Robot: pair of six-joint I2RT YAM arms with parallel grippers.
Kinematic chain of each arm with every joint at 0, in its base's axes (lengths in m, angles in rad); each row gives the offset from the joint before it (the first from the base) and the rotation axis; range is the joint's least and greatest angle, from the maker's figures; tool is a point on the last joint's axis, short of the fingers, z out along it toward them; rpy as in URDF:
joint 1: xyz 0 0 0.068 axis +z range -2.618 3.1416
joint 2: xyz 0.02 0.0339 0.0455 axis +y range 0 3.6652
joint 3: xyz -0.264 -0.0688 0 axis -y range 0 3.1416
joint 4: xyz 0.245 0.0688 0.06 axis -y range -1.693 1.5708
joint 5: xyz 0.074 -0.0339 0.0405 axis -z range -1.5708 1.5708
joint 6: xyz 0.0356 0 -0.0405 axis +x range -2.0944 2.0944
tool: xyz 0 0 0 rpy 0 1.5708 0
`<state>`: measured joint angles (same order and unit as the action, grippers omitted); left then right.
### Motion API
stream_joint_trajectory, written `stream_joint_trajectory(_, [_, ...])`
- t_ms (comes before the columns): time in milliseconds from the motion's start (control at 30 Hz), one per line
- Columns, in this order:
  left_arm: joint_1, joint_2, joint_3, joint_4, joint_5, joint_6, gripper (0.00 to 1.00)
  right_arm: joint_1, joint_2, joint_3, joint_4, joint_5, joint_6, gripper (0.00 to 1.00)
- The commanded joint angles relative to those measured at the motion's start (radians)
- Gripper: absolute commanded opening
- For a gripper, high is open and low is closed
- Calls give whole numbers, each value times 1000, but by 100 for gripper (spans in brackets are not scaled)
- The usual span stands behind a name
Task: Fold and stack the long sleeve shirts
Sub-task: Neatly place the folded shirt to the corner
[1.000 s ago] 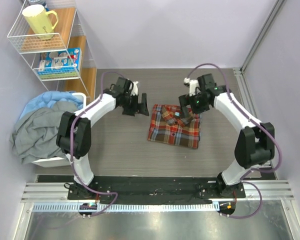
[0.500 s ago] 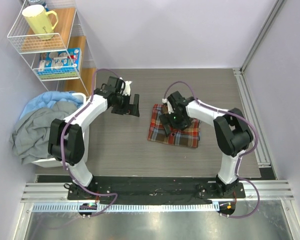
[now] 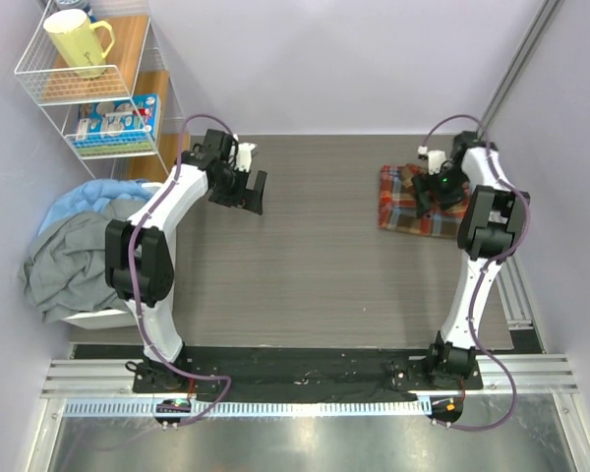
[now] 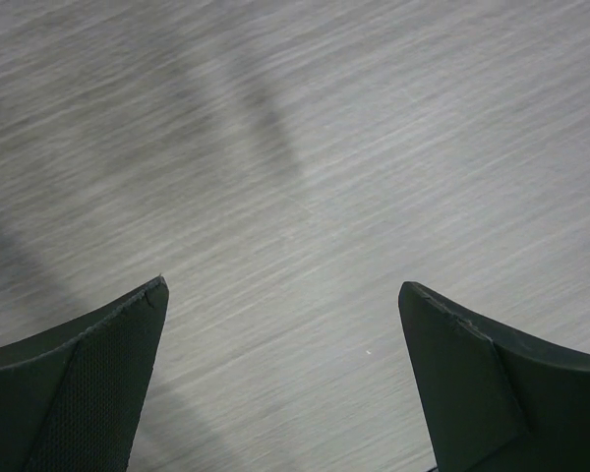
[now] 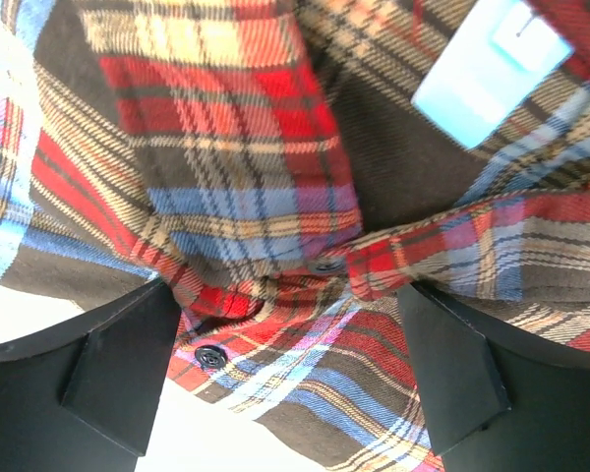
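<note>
Right tool (image 5: 285, 295), jaws apart, hangs close over the plaid shirt (image 5: 226, 167); left tool (image 4: 283, 300), likewise apart, far off.

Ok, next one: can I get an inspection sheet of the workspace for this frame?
Surface: grey wood-grain table.
Job's things: one plaid shirt, folded, far right of the table.
Clutter: nothing seen.
Grippers: left gripper open over bare table; right gripper open, low over the shirt.
Cables: purple cables loop along both arms.
Surroundings: basket of grey and blue cloth at left; wire shelf with yellow mug beyond it.
</note>
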<state>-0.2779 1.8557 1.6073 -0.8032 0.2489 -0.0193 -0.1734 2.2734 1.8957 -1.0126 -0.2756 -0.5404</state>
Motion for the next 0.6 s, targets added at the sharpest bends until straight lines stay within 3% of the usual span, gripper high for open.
stream_joint_trajectory(0, [20,45,80,-45,6,54,100,-60,227,273,-245,41,-406,95])
stream_joint_trajectory(100, [22,57,85,-53,7,64,100,-69,340,509,-346,50,-449,96])
stream_joint_trajectory(233, [25,54,72,-50,7,68,100,-72,319,556,-321,47,-377,96])
stream_joint_trajectory(300, [31,45,65,-42,9,65,100,-80,261,491,-252,10,-311,97])
stream_joint_trajectory(433, [36,10,30,-19,12,59,100,-83,-14,321,-100,-59,-107,100])
stream_joint_trajectory(567, [42,-21,-7,-4,18,39,100,-83,-228,18,40,-56,112,100])
